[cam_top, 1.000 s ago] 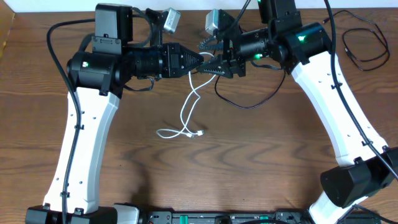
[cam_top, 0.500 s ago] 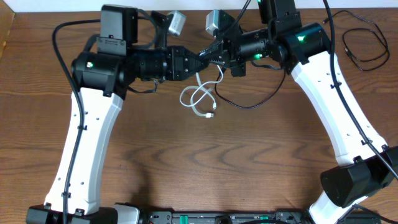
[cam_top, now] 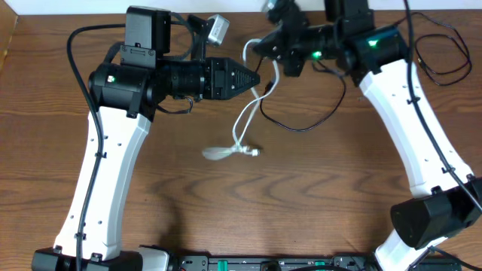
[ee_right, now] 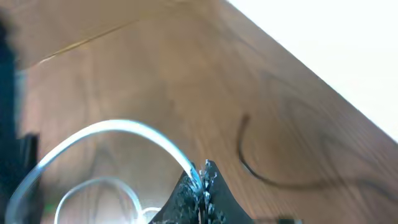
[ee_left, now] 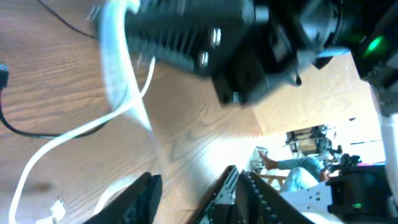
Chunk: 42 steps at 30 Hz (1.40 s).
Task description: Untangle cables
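At the overhead's top centre, the right gripper [ee_right: 202,169] pinches the white cable [ee_right: 118,124] (dangling loose), while the left gripper [ee_left: 193,180] gapes empty.

We count three thin flexible cables: one white cord [cam_top: 238,135] and two black ones, the middle black cord [cam_top: 301,129] and the far-right black cord [cam_top: 450,73]. Two white-shelled robot arms, the left arm [cam_top: 102,173] and the right arm [cam_top: 410,128]. Two black two-finger grippers, the left gripper [cam_top: 257,77] and the right gripper [ee_right: 203,171]. One brown wooden table [cam_top: 301,218].
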Motion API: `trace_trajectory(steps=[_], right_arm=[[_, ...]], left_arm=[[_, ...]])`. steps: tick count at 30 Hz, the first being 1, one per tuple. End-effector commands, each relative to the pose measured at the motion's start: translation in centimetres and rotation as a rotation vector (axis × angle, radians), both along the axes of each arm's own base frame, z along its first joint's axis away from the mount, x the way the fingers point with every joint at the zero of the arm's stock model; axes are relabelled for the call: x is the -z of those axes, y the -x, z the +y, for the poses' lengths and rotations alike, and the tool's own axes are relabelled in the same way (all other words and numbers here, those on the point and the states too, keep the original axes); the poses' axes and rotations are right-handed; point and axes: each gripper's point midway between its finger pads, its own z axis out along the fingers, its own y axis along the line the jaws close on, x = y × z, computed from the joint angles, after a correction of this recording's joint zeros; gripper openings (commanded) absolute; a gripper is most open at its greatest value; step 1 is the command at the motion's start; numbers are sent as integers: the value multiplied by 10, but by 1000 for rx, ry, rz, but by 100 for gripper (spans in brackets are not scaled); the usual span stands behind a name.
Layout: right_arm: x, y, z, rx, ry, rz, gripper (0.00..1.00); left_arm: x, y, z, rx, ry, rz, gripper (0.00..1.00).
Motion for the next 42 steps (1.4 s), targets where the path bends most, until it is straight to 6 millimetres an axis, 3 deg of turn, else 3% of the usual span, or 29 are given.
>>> trace_trajectory(steps=[1, 4, 5, 8, 10, 15, 22, 28, 35, 38, 40, 42], right_arm=[[-9, -26, -43, 221, -19, 75, 1], [-21, -34, -74, 307, -47, 87, 1], [-30, -40, -101, 381, -73, 96, 1], [-46, -47, -146, 513, -126, 115, 1], [-61, -52, -198, 663, -199, 141, 1], [-77, -51, -292, 917, -337, 196, 1], [-63, -31, -426, 1296, -399, 231, 1], [-33, 9, -537, 1741, -273, 211, 1], [11, 38, -607, 2079, -62, 232, 1], [32, 41, -622, 2146, 8, 265, 1], [57, 40, -632, 2174, 57, 315, 2], [77, 36, -636, 2173, 80, 361, 27]], left_arm=[[-2, 3, 0, 9, 5, -6, 49], [1, 0, 2, -9, -15, -10, 51], [1, -1, 2, -11, -17, -11, 52], [2, -2, 3, -17, -24, -13, 52], [4, -4, 4, -29, -37, -15, 52], [4, -4, 4, -29, -37, -16, 52], [7, -7, 7, -49, -58, -19, 53], [7, -7, 7, -49, -58, -19, 52], [7, -7, 7, -49, -58, -19, 53], [7, -7, 7, -49, -58, -19, 53], [7, -7, 7, -49, -58, -18, 52], [7, -7, 7, -49, -58, -18, 52]])
